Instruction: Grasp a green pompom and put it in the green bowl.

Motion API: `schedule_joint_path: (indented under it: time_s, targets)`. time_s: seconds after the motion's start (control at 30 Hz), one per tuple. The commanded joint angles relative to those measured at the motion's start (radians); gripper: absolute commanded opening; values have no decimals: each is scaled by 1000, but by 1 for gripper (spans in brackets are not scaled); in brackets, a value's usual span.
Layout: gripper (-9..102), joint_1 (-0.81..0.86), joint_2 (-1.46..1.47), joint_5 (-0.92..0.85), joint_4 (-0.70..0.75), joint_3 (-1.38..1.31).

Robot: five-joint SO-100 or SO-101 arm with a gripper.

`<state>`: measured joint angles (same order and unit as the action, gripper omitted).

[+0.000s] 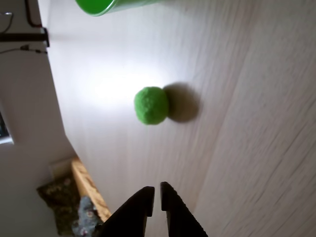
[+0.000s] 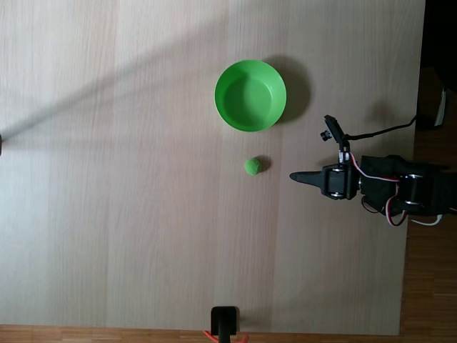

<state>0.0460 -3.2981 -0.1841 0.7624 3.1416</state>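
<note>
While nothing is grasped yet and the round bright green plastic bowl (image 2: pixel 250 96) sits empty, the whole pick and drop remain, with the small fuzzy green pompom (image 1: pixel 151 105) lying on the pale wooden table (image 2: pixel 128 186) ahead of the black two-finger gripper (image 1: pixel 157 190), whose fingers are nearly together.

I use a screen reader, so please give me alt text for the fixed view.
Seen from above, a green pompom lies on a pale wooden table, just below an empty green bowl. The robot arm's black claw points at it from the right, apart from it.
</note>
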Motion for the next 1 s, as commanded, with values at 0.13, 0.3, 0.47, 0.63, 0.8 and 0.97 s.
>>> schedule_joint_path:
  time_s: [0.13, 0.3, 0.47, 0.63, 0.8, 0.97]
  targets:
    - [0, -9, -52, 3, -17, 3]
    - [0, -6, -8, 3, -17, -5]
    - [0, 2, 218, 5, -17, -94]
    - [0, 3, 560, 5, -9, -288]
    - [0, 5, 811, -5, -3, -497]
    - [0, 20, 1032, -6, -6, -721]
